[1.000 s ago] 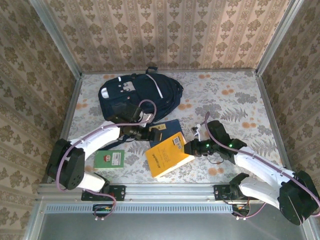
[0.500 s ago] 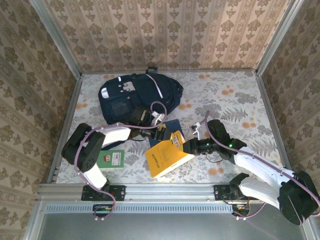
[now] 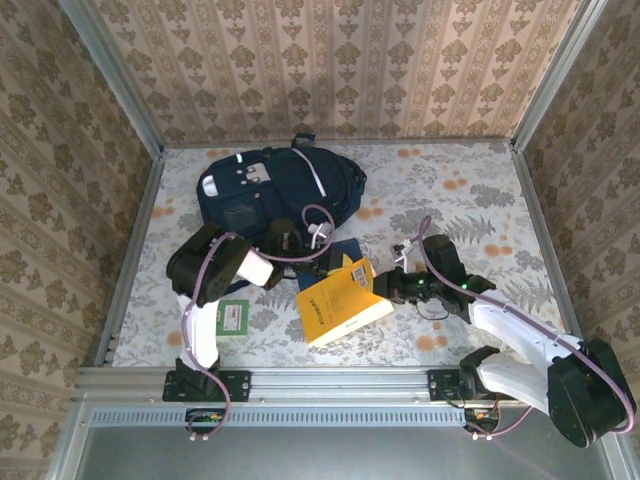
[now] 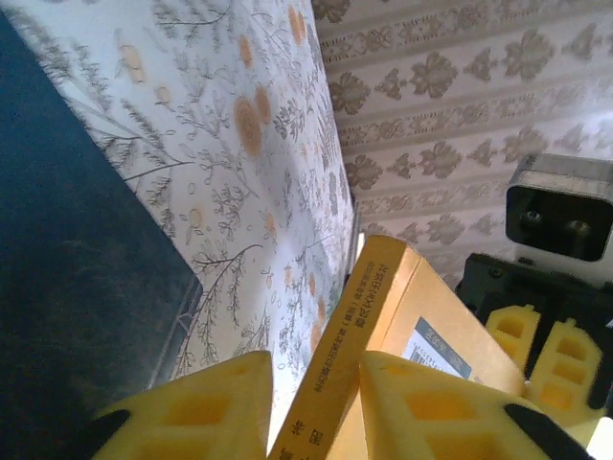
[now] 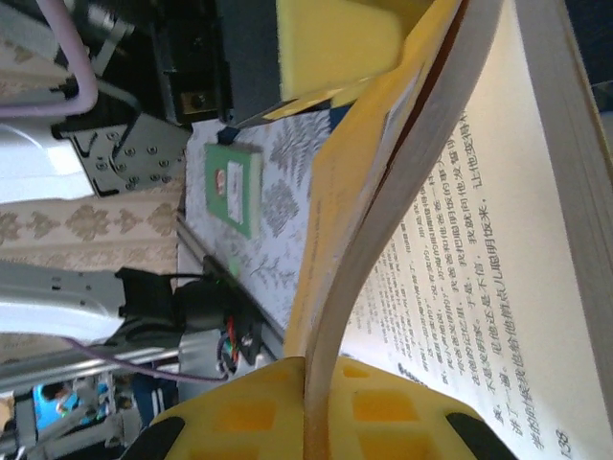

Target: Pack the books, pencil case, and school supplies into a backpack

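The orange-yellow book stands tilted up on the table, partly over a navy book. My left gripper is at its far spine edge. In the left wrist view the yellow spine sits between the closed-in jaws of the left gripper. My right gripper is shut on the book's cover and a few pages; the right wrist view shows that thin sheaf pinched in the right gripper. The navy striped backpack lies at the back left. A small green-and-white book lies near the left arm's base.
The navy book lies flat partly under the yellow book. The green book lies near the front rail. Patterned walls enclose the floral table on three sides. Open tabletop lies at the back right.
My left arm has folded in and reached right, and its jaws have closed from wide open onto the yellow book's spine. The book has tipped up and shifted right. The right gripper kept its hold.
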Controlling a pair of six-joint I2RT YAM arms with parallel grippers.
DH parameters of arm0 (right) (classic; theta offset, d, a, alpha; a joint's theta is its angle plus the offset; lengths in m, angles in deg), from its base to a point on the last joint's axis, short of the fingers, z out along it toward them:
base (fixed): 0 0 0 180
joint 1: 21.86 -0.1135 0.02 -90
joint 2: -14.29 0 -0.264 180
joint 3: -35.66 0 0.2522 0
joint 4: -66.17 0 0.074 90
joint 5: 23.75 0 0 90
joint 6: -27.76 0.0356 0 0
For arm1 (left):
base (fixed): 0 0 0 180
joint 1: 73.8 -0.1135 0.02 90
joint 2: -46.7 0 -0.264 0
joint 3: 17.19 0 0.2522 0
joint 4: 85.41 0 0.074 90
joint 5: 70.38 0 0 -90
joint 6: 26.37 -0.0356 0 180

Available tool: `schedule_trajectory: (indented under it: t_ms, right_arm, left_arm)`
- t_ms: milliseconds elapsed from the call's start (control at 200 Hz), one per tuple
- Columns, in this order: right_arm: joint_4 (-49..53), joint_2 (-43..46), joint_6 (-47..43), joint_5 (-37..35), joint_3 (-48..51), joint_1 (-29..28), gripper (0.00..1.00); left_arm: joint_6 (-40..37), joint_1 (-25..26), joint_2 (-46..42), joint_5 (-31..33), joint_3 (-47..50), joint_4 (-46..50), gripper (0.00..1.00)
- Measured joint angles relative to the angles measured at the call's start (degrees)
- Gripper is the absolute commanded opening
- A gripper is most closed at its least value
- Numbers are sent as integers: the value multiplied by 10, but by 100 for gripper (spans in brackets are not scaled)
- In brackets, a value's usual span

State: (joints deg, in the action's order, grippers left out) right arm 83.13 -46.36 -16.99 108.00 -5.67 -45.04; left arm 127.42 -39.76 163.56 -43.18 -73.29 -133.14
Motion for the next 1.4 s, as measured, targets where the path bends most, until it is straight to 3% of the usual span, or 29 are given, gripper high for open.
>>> schedule_trajectory:
  t_ms: [120, 215, 335, 405, 480, 625, 680, 805, 995, 1175, 1400]
  right_arm:
    - [0, -14, 3, -10, 1, 23, 13]
    - [-2, -32, 4, -26, 1, 36, 13]
    - [-7, -65, 4, -48, 1, 48, 14]
    - [-15, -82, 5, -59, 1, 52, 14]
    - [-16, -101, 6, -72, -3, 56, 16]
    - [7, -123, -9, -113, -32, 61, 25]
    - [26, -130, -18, -139, -52, 62, 34]
    - [77, -144, -41, -214, -102, 62, 55]
    - [135, -134, -36, -288, -119, 57, 58]
    - [152, -59, -8, -269, -54, 14, 56]
    - [78, 3, 81, -177, 75, -19, 57]
  left_arm:
    - [48, -4, 24, 2, 1, -55, 8]
    - [71, -3, 24, -3, 2, -82, 5]
    - [89, 1, 24, -10, 2, -97, 21]
    - [98, 4, 24, -13, 2, -103, 39]
    - [103, 7, 24, -13, 2, -109, 50]
    - [104, 3, 21, 3, 12, -106, 55]
    - [94, -4, 10, 12, 24, -93, 55]
    - [40, -18, -51, 47, 44, 11, 60]
    - [-146, -5, -206, 164, 6, 348, 67]
    - [-264, 32, -245, 254, -75, 561, 69]
    - [-320, 37, -199, 293, -101, 682, 70]
